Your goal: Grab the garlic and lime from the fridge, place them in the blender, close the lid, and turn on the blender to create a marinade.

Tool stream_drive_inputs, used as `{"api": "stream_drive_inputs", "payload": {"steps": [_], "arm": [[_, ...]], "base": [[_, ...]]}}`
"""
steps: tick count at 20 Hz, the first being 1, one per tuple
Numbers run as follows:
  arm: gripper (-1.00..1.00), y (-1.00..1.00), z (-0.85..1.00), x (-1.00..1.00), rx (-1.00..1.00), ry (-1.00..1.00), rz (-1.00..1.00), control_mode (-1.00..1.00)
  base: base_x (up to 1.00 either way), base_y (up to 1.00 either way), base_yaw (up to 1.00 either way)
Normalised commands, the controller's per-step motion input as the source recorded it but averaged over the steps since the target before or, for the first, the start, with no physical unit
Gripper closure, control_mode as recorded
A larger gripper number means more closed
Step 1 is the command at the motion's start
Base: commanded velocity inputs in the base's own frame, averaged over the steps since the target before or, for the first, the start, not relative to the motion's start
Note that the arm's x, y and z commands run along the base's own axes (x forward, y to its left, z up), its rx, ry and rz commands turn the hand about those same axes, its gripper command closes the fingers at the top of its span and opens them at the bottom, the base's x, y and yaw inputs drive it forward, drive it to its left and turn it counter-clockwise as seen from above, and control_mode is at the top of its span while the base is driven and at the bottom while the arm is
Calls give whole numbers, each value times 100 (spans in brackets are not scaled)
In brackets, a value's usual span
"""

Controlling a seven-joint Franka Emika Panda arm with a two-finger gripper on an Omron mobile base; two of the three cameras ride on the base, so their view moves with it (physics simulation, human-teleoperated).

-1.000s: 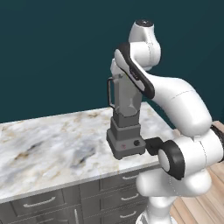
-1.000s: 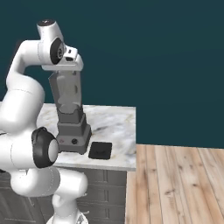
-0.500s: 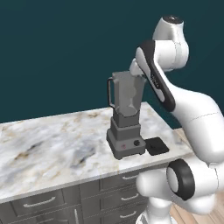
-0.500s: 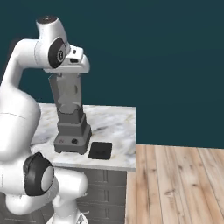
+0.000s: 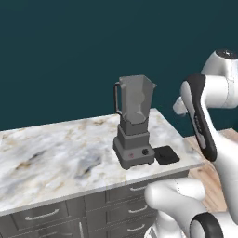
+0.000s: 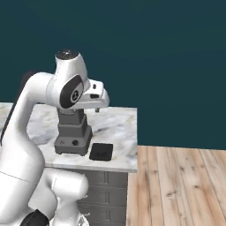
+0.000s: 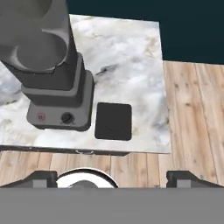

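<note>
Looking: down over the counter's corner from my hand, past my two dark fingertips (image 7: 43, 177) at the frame's bottom.
Hand: my gripper (image 7: 111, 178) stands wide apart, holding nothing; its tips sit far out at 7 and 5 o'clock of the hand view.
Blender: the blender (image 5: 134, 122) stands upright on the marble counter (image 5: 56, 155) near its right end; from my hand it (image 7: 48, 65) lies at 10 o'clock, its base showing a red button and a round knob on the front.
Lid: the flat black lid (image 7: 113, 121) lies on the counter just beside the blender's base, on the knob side, apart from the jar; the jar's rim is open. It shows too in the left base view (image 5: 166, 155) and the right base view (image 6: 101, 151).
Writing: no brand or label that I can read; the markings on the base are too small.
Changed: since a second ago my arm has swung off the blender toward the right, so the jar stands unobstructed in the left base view; blender and lid lie as before.
Hidden: in the right base view my arm covers the jar, leaving the base (image 6: 73, 137). Whether anything lies inside the smoky jar I cannot tell.
</note>
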Motion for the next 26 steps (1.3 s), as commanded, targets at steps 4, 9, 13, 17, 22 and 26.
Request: {"api": "stream_drive_inputs", "payload": {"steps": [4,9,13,17,22,26], "arm": [[-100,-49,-100,-49,-8,39,3,-100],[-100,-4,-91,23,0,25,8,-100],[-100,0,-76,5,1,7,13,-100],[-100,0,-74,19,6,1,13,-100],[-100,2,-35,33,2,0,8,-100],[-100,3,-1,29,0,0,0,-100]], "base": [[0,0,0],[0,0,0],[0,0,0],[0,0,0],[0,0,0],[0,0,0]]}}
